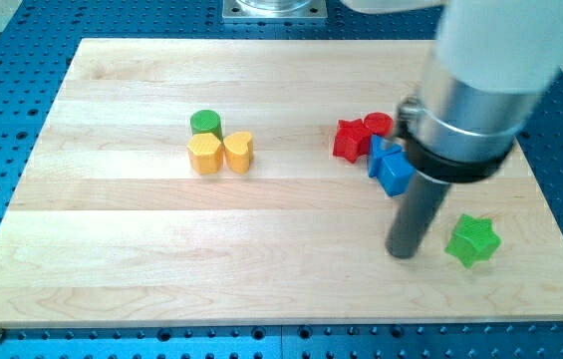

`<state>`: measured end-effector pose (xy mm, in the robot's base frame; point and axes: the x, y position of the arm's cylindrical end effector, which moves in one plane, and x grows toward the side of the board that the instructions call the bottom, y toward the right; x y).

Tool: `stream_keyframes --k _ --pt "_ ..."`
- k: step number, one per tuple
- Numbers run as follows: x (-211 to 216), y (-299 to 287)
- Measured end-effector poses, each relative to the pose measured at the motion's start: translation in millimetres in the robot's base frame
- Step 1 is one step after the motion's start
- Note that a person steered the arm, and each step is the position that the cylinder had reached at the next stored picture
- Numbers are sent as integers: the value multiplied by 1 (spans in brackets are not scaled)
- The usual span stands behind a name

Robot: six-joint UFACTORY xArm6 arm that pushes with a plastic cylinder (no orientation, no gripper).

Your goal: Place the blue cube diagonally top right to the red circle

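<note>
The blue cube (pixel 395 173) lies right of the board's middle, with a second blue block (pixel 380 150) touching its upper left. The red circle (pixel 379 125) sits just above them, next to a red star (pixel 352 139) on its left. My tip (pixel 404 250) rests on the board just below the blue cube, a little to its right, apart from it. The arm's wide body hides the board above and to the right of the blue blocks.
A green star (pixel 473 239) lies right of my tip. At the left middle, a green circle (pixel 205 124), a yellow hexagon (pixel 204 154) and a yellow heart (pixel 238 152) sit clustered together. The wooden board (pixel 161 249) lies on a blue perforated table.
</note>
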<state>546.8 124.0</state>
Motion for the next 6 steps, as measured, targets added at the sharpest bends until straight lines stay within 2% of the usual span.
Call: stream_keyframes --k 1,2,3,4,5,6 --pt "-6 53" --pt "-15 12" --pt "-42 -49" --pt "-57 15" --pt "-111 38" --pt "-135 47"
